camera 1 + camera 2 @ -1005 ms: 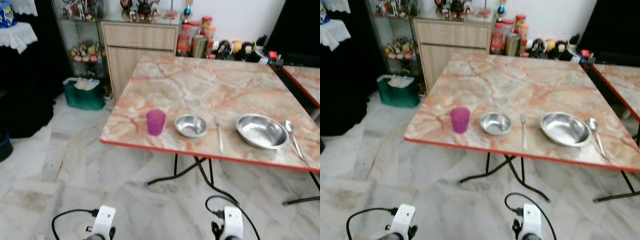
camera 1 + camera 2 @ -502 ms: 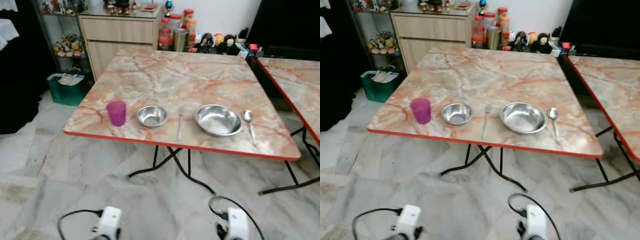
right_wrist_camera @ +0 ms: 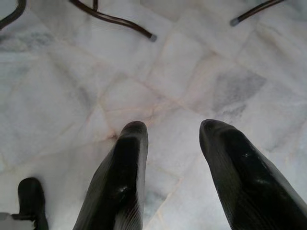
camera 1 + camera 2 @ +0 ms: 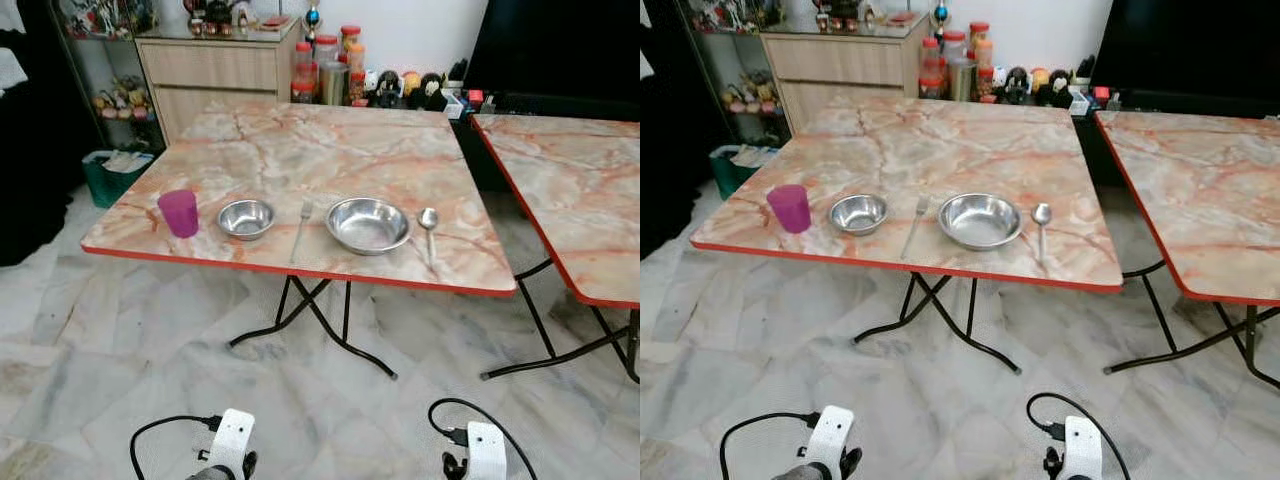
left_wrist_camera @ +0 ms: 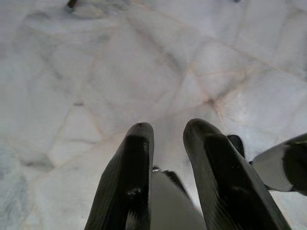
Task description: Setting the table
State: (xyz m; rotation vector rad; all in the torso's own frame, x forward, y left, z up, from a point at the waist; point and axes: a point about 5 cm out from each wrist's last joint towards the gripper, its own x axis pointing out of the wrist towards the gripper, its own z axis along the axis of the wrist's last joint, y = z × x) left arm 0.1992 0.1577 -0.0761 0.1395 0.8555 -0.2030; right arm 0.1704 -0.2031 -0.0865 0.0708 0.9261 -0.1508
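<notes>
The left gripper (image 5: 168, 132) hung low over the pale marble floor (image 5: 96, 72), its two black fingers (image 5: 132, 163) parted by a narrow gap with nothing between them. The right gripper (image 3: 172, 129) hung the same way above the floor, its fingers (image 3: 127, 158) spread somewhat wider and also empty, with the dark feet of the table's legs (image 3: 115, 20) showing beyond them. In the head views both wrists sat at the bottom of the frame, well apart from the table (image 4: 330, 140), which stood ahead on black folding legs with a marbled orange-and-cream top and a red edge. The place setting lay in a row along the table's near edge: a purple cup (image 4: 179, 212) nearest the near left corner, then a small steel bowl (image 4: 246, 218), a fork (image 4: 301, 227) lying with its handle toward the near edge, a larger steel dish (image 4: 368, 224), and a spoon (image 4: 428, 226) just beside the dish on the side of the near right corner. A second table (image 4: 570, 190) of the same pattern stood to the right, apart from the first. Behind the far edge stood a wooden cabinet (image 4: 210, 75), a cluster of jars and bottles (image 4: 325, 75), and a green bin (image 4: 108, 175) on the floor at the left.
</notes>
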